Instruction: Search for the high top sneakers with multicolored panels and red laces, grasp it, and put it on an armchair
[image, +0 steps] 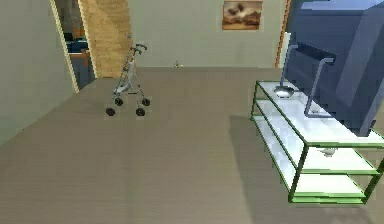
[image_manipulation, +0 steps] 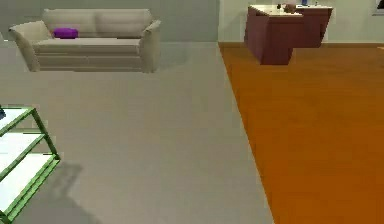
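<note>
The tool's state cannot be told. A television (image: 335, 60) is being carried by a green-framed stand (image: 300, 150); a stroller (image: 130, 85) is being observed well beyond that stand.

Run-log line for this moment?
phase: search | forward view: stroller, TV on green-framed stand | arm side view: sofa with purple cushion, brown counter

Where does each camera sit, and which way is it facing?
Forward view: on the robot, looking ahead and somewhat down at a grey unfolded stroller and a blue television on a green-framed shelf stand; own body: none.
Arm side view: on the robot's body, looking out sideways at a beige sofa with a purple cushion and a dark red cabinet; own body: none.
Shared: the green-framed shelf stand, at the forward view's right, the arm side view's left.
</note>
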